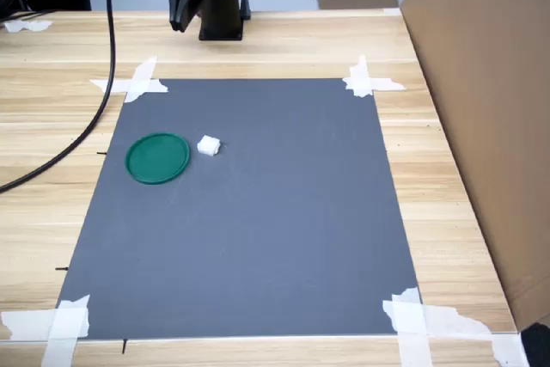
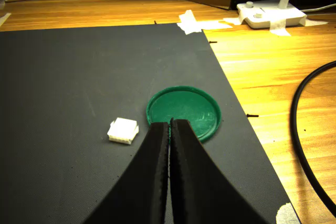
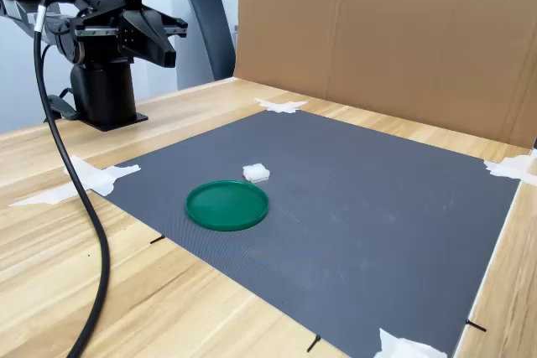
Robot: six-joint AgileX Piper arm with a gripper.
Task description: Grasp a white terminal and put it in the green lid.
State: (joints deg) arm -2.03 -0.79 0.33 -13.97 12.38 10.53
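We see the pincer (image 2: pixel 169 124), pressed together and empty, raised at the surface's far edge; the white terminal (image 2: pixel 123 130) lies ahead, touching nothing, just beside the green lid (image 2: pixel 184 113).

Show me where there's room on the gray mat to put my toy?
Most of the gray mat is bare: everything from the white block across to the cardboard wall. Only the spot around the green lid is taken.

The arm sits folded back, its claw (image 2: pixel 170 124) closed and empty, raised.
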